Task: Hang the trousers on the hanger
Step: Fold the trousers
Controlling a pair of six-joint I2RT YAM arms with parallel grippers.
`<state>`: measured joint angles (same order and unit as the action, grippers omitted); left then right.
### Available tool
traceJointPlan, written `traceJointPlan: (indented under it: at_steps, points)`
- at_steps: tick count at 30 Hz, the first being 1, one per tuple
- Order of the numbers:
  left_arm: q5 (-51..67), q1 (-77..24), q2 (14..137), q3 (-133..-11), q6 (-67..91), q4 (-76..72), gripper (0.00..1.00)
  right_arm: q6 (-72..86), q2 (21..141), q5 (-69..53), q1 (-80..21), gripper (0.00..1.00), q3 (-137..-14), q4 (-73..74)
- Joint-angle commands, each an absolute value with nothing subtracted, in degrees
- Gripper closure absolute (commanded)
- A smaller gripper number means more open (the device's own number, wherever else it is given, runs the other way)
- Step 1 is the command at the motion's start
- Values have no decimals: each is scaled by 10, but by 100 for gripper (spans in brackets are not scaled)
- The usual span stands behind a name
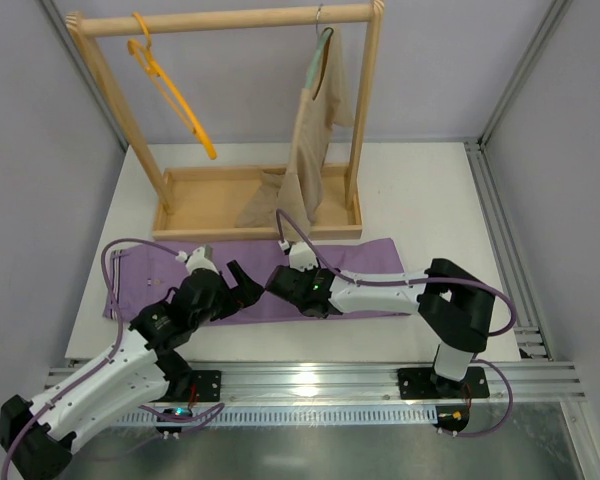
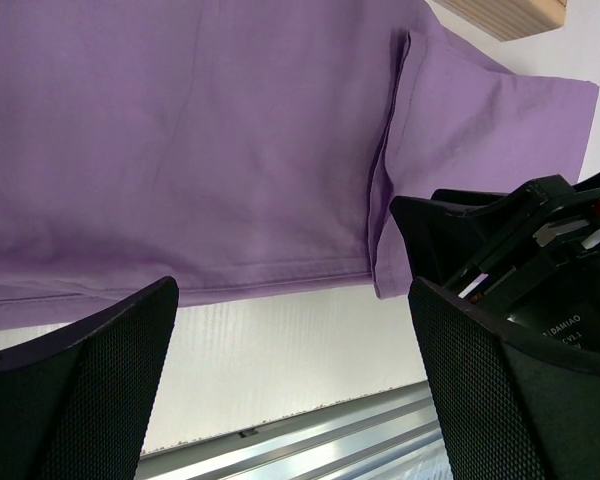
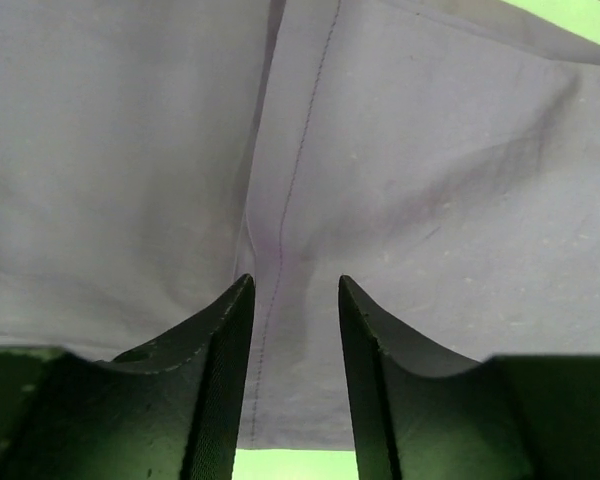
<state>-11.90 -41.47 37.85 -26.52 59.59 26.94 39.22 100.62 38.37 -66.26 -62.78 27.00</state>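
Note:
The lilac trousers (image 1: pixel 145 282) lie flat and lengthwise across the white table, just in front of the rack. The orange-yellow hanger (image 1: pixel 170 90) hangs empty from the rack's top bar at the left. My left gripper (image 1: pixel 245 285) hovers open over the trousers' near edge; in its wrist view the left gripper (image 2: pixel 292 290) has its jaws wide apart, with trousers (image 2: pixel 180 150) above and bare table below. My right gripper (image 1: pixel 277 280) points left, close to it. In its own view the right gripper (image 3: pixel 295 282) stands open astride a stitched seam of the trousers (image 3: pixel 430 180), gripping nothing.
A wooden rack (image 1: pixel 225 20) with a tray base (image 1: pixel 260 228) stands at the back. A beige garment (image 1: pixel 315 130) hangs on a grey-green hanger at its right. An aluminium rail (image 1: pixel 310 375) runs along the near table edge. The two grippers nearly touch.

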Motion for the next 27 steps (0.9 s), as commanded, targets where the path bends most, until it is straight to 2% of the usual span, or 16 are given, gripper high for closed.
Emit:
traceJointPlan:
  at_steps: [1,3,7,17,27]
  points:
    - [-139,-411,365,-271,594,276,3,382,995,366,-666,55,-649,243]
    - [-157,-412,365,-275,588,292,2,385,999,359,-667,49,-663,245]
    - [-184,-407,375,-304,570,326,2,379,1030,374,-670,45,-682,254]
    - [-176,-382,388,-329,560,353,1,421,1122,438,-670,46,-745,377]
    - [-165,-381,395,-331,566,341,1,448,1091,460,-672,51,-720,406]
